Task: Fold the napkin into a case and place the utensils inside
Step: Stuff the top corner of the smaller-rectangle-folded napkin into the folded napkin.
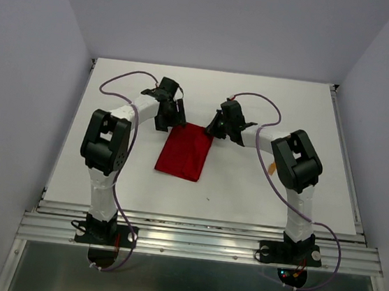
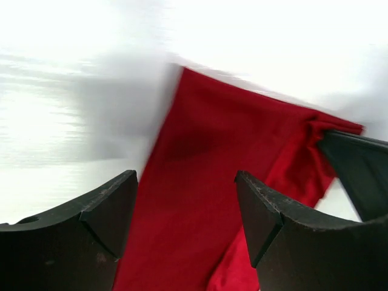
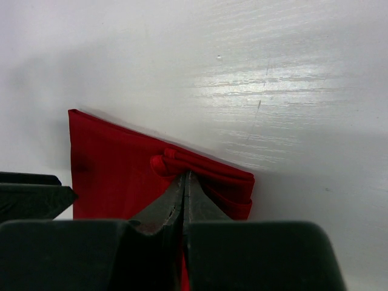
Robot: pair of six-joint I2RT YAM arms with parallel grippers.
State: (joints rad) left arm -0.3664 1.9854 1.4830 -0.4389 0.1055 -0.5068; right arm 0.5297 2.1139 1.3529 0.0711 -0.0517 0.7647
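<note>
At napkin far edge: right pincer clamped on cloth fold; left pincer agape, seemingly empty (view blurred). Folding step; next, carry edge over to narrow it.

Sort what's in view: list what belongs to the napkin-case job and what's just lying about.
Job: red napkin, folded; right gripper, shut on its corner; left gripper, open over it; orange utensil, mostly hidden by right arm.
Not the job: white table; purple cables; metal rail.
</note>
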